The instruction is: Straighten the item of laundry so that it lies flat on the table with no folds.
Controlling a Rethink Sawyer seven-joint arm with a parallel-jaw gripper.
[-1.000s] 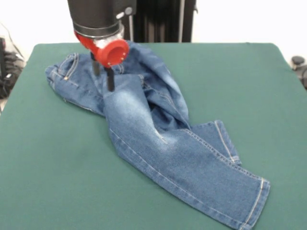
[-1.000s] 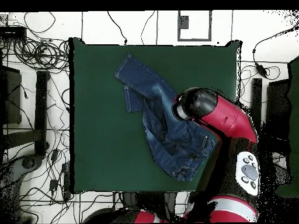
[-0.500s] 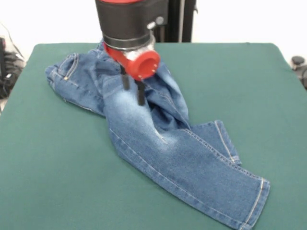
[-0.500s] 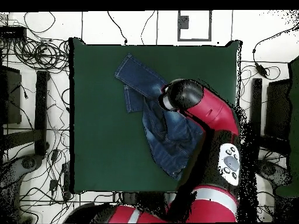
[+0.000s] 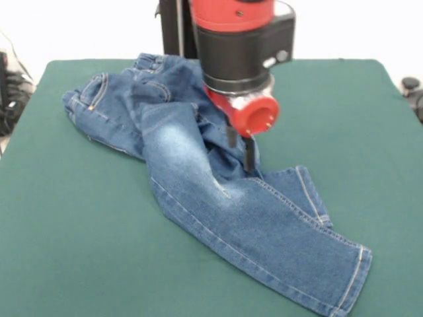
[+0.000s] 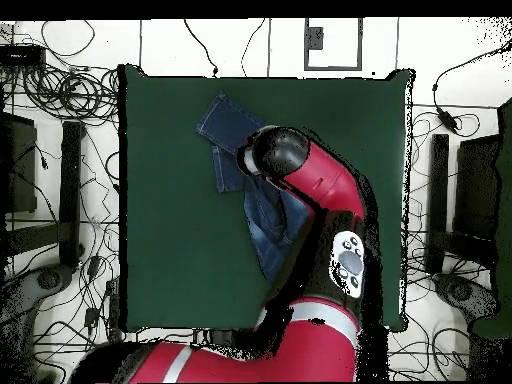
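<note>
Small pair of blue denim jeans (image 5: 198, 185): mid-blue, faded whitish patch on the upper leg, pale orange-tan stitching along seams and hems. Large flat table in dark green felt-like cloth (image 5: 86, 251): plain, no pattern. Red and black robot arm (image 6: 320, 200): black cylinder above a bright red collar; gripper (image 5: 239, 146) prongs black.

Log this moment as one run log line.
hand: open, over crumpled middle | jeans: twisted, folded, not held | table: jeans off-centre | state: unflattened
</note>
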